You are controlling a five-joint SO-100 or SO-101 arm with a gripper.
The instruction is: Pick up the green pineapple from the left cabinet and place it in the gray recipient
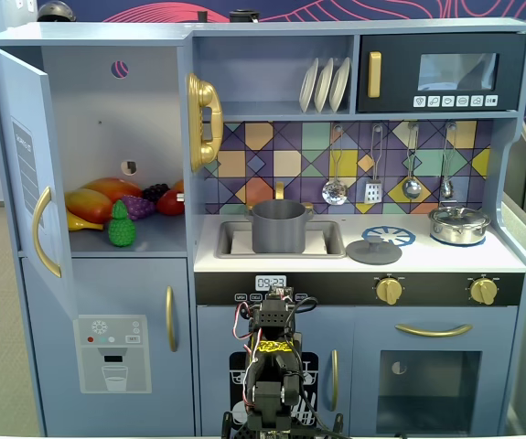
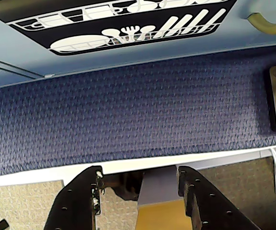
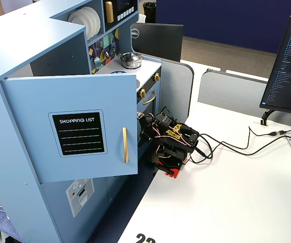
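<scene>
The green pineapple (image 1: 122, 227) stands upright on the shelf of the left cabinet (image 1: 116, 119), in front of other toy fruit. The cabinet door (image 1: 26, 174) is swung open, as a fixed view from the side also shows (image 3: 74, 126). The gray recipient (image 1: 279, 226) sits in the sink at the counter's left. My arm (image 1: 272, 352) is folded low in front of the kitchen, far below both. In the wrist view my gripper (image 2: 138, 172) is open and empty, its black fingers (image 2: 80, 201) apart above the white table edge and blue carpet.
A purple grape bunch (image 1: 138, 207), yellow, orange and red fruit lie behind the pineapple. A gray lid (image 1: 373, 251) and shiny silver pot (image 1: 459, 224) sit on the counter. A gold toy phone (image 1: 204, 121) hangs by the cabinet. Cables (image 3: 226, 147) and a monitor (image 3: 287, 66) are on the white table.
</scene>
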